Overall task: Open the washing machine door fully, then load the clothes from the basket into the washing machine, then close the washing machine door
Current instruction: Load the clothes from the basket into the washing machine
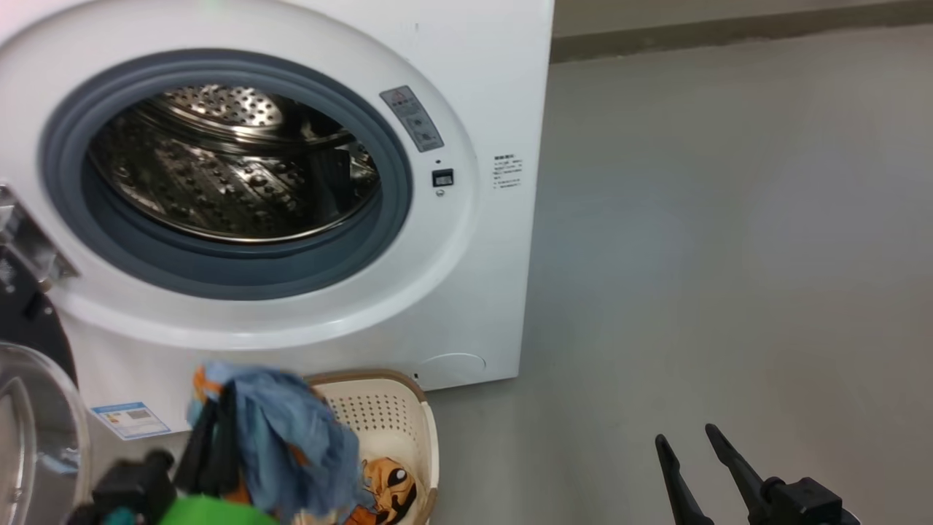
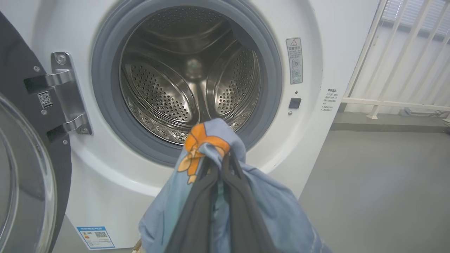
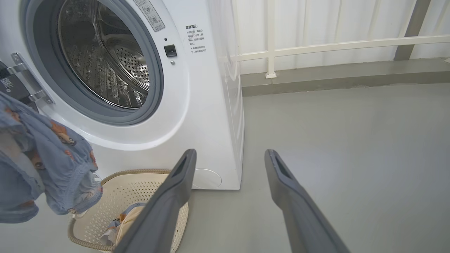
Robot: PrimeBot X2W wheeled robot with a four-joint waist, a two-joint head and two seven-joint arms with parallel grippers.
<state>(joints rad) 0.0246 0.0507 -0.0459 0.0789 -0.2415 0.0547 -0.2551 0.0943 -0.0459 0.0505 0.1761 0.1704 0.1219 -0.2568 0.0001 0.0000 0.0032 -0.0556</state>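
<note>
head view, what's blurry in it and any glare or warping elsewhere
Head view: the lifted cloth is smeared by motion, the drum sharp with glints. Left wrist view: cloth crisp, door glass hazy with reflections. Right wrist view: the machine has a side edge that bows a little, wide-angle.

My right gripper (image 1: 685,434): two long black fingers (image 1: 736,467), tapering to rounded tips, on blocky black mount (image 1: 802,503). Through its wrist camera I see them matte dark grey, shallow recessed slot behind each tip. My left gripper (image 1: 219,405): same dark fingers, black housing (image 1: 131,485), bright green cover (image 1: 211,510) behind.
</note>
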